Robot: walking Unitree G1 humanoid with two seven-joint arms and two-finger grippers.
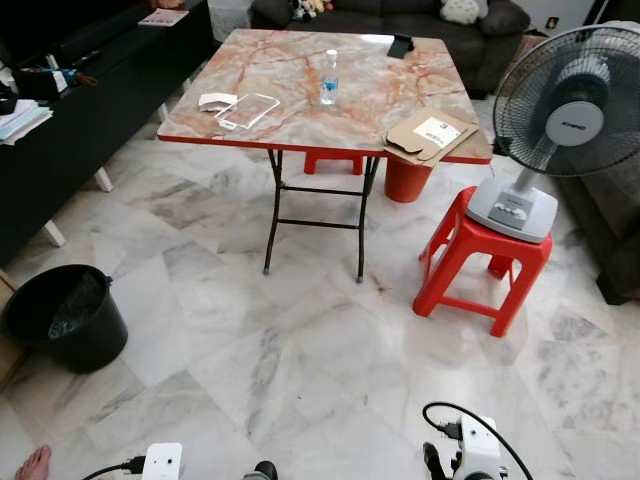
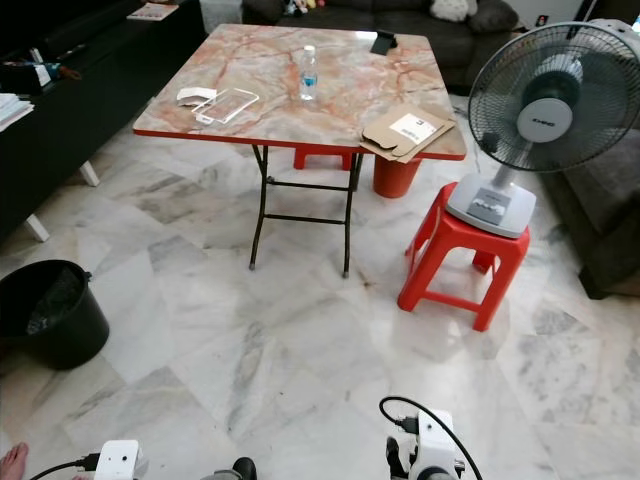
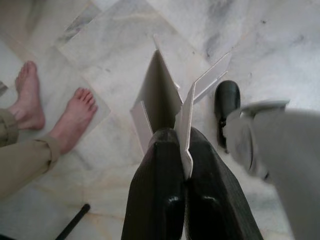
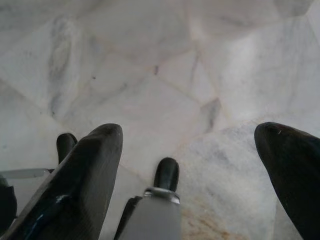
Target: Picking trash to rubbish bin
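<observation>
Item: left hand (image 3: 182, 165), shut on a piece of white packaging (image 3: 165, 95). In the left wrist view our two black fingers (image 3: 157, 190) press together with the sheet's edge between them; the folded piece stands out beyond the tips, long axis running on from the fingers, hanging over the floor (image 3: 110, 50). A person's bare feet (image 3: 75, 117) stand close by on the marble.

Item: right hand (image 4: 190, 150), open and holding nothing. Its fingers (image 4: 95, 155) stand wide apart over bare floor.

Item: bin (image 1: 65, 315), black, on the floor to our left and ahead, well apart from both hands. We judge the left hand the nearer, and it already carries the load. The coming move turns on this: the bin lies forward and left of the held piece, so we must go that way before the hand lets go over the open mouth. Bag lining seems to show inside.

Item: tabletop (image 1: 290, 110), farther ahead. More trash lies on it: flat clear packaging (image 1: 247, 109) and a small white card (image 1: 216, 100) near the left edge, a bottle (image 1: 329, 78) in the middle, flattened cardboard (image 1: 430, 135) overhanging the right corner.

Item: fan (image 1: 560, 110) on a red stool (image 1: 480, 260), to the right.

Note on views: the wrist view settles the grip and the held piece; the eye views give the bin and its bearing.
</observation>
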